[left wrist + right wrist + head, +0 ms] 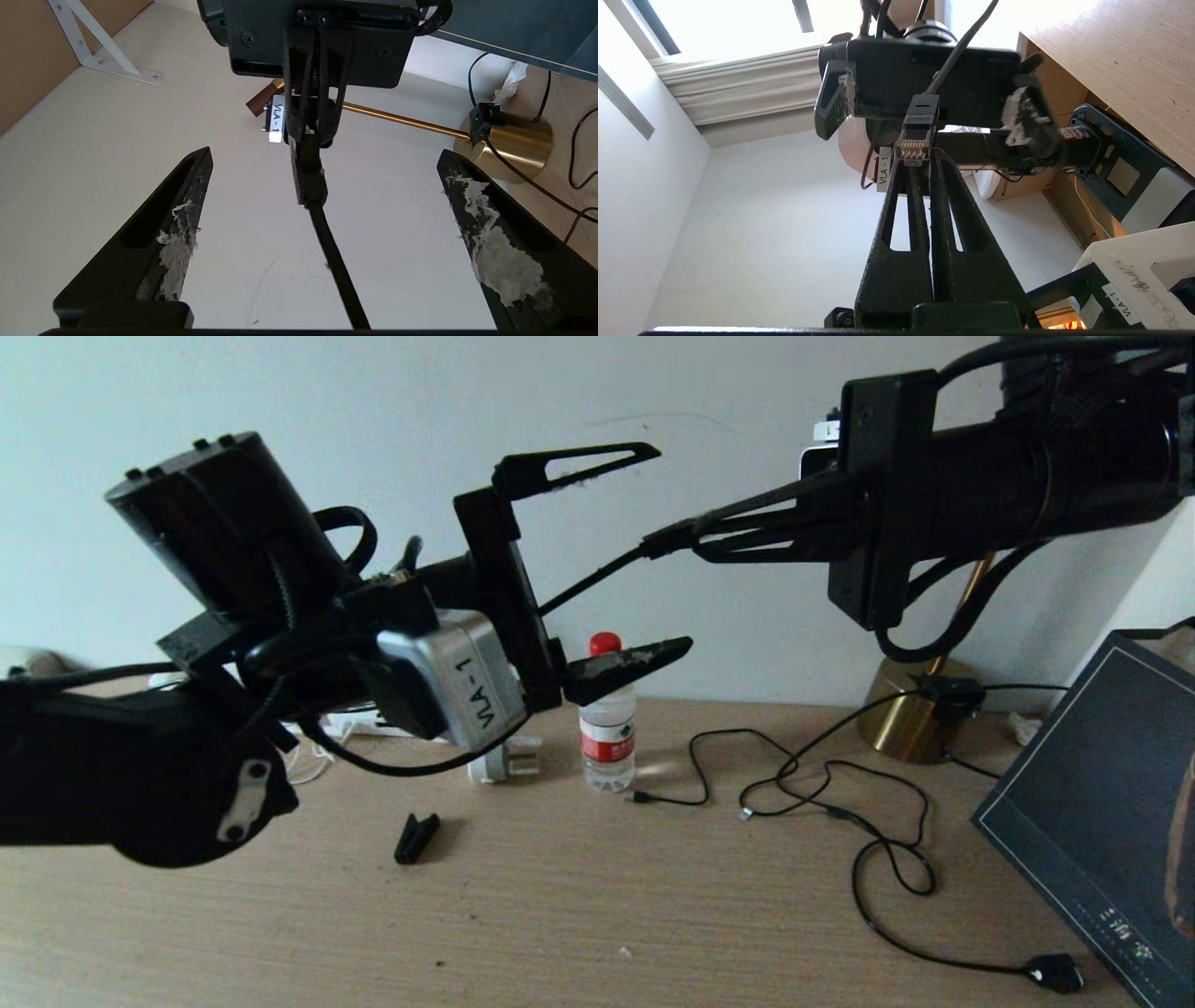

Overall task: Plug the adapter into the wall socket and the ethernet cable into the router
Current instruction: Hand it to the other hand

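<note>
My right gripper (661,539) is raised above the table and shut on the ethernet cable's clear-tipped plug (916,140), whose gold contacts show at its fingertips. The black ethernet cable (588,582) runs from the plug down toward my left wrist. My left gripper (670,551) faces it, open wide, with one finger on each side of the plug and cable (334,261), touching neither. A flat black oval end (1055,973) lies at the table's front right. The wall socket is out of view.
On the wooden table (597,905) stand a water bottle (607,728) and a brass lamp base (910,719). A round white-grey pronged plug (504,761), a black clip (415,837) and thin black cables (794,775) lie there too. A dark framed board (1092,803) leans at the right.
</note>
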### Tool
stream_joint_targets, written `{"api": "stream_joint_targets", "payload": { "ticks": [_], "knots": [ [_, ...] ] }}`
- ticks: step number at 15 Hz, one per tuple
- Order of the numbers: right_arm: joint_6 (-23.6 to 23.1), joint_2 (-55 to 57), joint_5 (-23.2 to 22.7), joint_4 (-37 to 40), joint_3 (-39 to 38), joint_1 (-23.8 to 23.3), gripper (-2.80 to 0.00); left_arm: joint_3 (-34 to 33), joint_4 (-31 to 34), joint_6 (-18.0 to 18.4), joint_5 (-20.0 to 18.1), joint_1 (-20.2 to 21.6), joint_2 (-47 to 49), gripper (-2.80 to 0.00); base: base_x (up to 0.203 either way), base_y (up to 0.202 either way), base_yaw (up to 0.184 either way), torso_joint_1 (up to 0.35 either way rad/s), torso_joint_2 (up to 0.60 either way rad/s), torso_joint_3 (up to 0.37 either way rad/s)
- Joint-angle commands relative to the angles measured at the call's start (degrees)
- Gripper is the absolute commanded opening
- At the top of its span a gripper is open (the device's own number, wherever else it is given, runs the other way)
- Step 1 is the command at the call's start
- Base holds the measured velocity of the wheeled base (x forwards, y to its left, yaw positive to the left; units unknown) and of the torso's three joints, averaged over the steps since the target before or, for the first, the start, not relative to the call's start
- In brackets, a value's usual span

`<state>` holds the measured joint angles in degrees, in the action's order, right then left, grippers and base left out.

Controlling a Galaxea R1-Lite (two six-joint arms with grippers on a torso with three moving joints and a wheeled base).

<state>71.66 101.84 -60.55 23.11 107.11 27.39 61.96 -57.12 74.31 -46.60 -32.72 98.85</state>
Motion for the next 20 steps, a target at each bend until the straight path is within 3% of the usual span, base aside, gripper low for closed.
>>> {"api": "stream_joint_targets", "payload": {
  "ticks": [1, 6, 11, 16, 20],
  "knots": [
    [0.4, 0.3, -0.4, -0.2, 0.0, -0.1, -2.8, 0.8, -0.7, 0.2, -0.2, -0.3, 1.4, 0.0, 0.0, 0.0, 0.0, 0.0, 0.0, 0.0],
    [0.4, 0.2, -0.4, -1.4, -0.5, -0.1, -2.8, 3.8, -1.5, -2.4, -0.2, 0.0, 3.0, 0.0, 0.0, 0.0, 0.0, 0.0, 0.0, 0.0],
    [0.5, 0.2, -0.4, -2.4, 0.0, -0.2, -2.8, 6.5, -5.7, -8.9, -0.2, 0.7, 5.1, 0.0, 0.0, 0.0, 0.0, 0.0, 0.0, 0.0],
    [0.6, 0.4, -0.3, -4.3, 0.1, -0.3, -2.8, 6.0, -7.0, -9.4, -0.2, 2.1, 5.1, 0.0, 0.0, 0.0, 0.0, 0.0, 0.0, 0.0],
    [5.2, 0.5, -0.2, -9.1, -0.3, -1.2, -2.8, 6.1, -7.9, -10.2, -0.2, 2.1, 5.5, 0.0, 0.0, 0.0, 0.0, 0.0, 0.0, 0.0]
  ]
}}
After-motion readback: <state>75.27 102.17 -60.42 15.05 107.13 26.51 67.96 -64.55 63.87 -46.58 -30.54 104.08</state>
